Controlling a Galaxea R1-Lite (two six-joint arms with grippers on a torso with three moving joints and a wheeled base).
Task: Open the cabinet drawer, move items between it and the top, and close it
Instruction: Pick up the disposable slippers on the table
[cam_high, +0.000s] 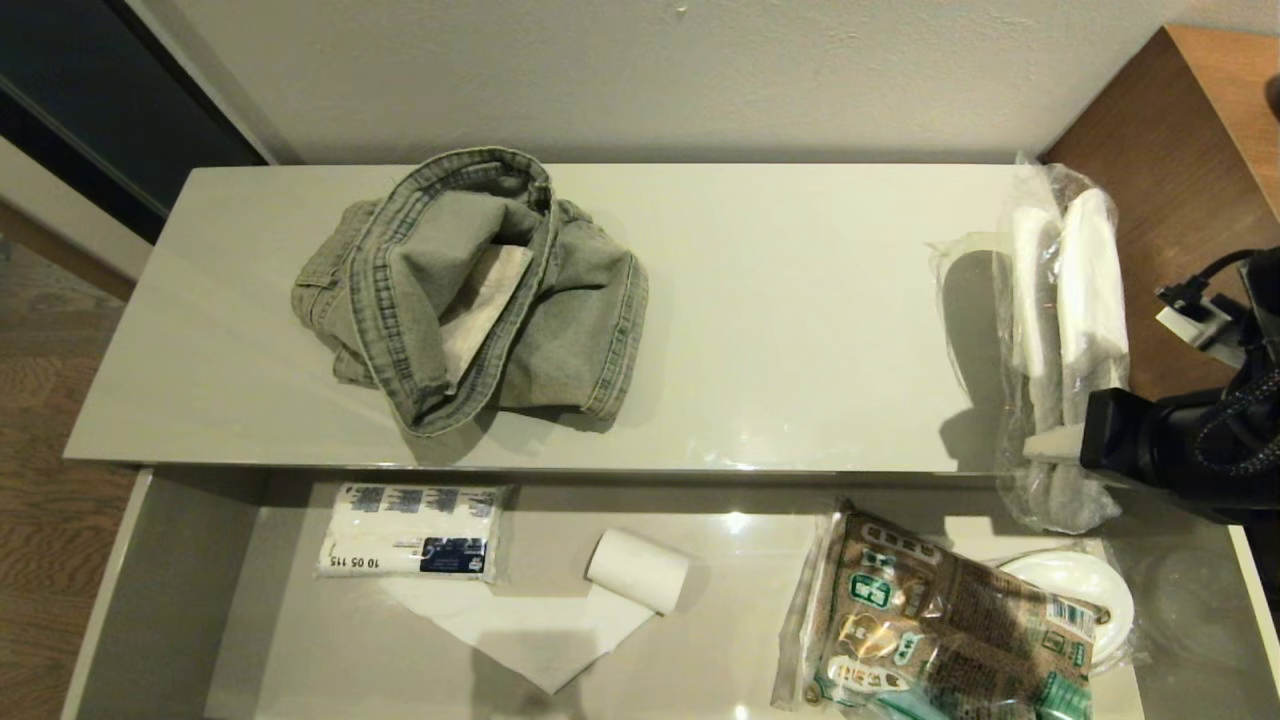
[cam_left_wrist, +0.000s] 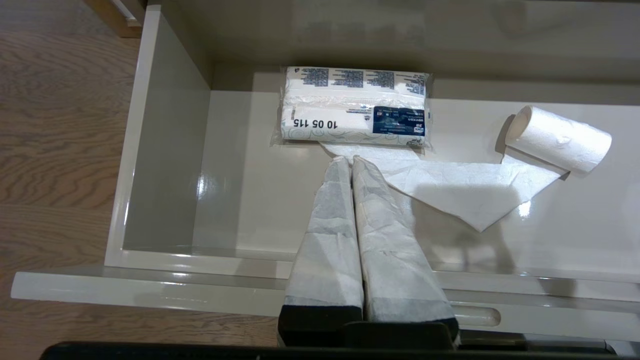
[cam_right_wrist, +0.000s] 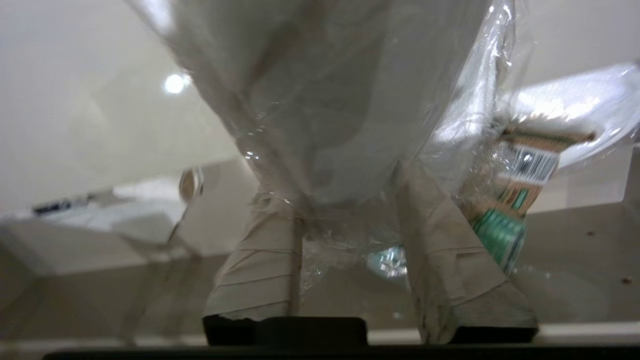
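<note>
Head view: slippers (cam_high: 1065, 300), wrapped, held up over the top's (cam_high: 800, 300) right end, overhanging the open drawer (cam_high: 180, 600). Right tool (cam_right_wrist: 350, 220) is gripping the wrap's near end between its fingers, likely mid-transfer. Left tool (cam_left_wrist: 350, 165) is hanging clenched, empty, over the drawer. Denim (cam_high: 470, 290) lying top-left.
</note>
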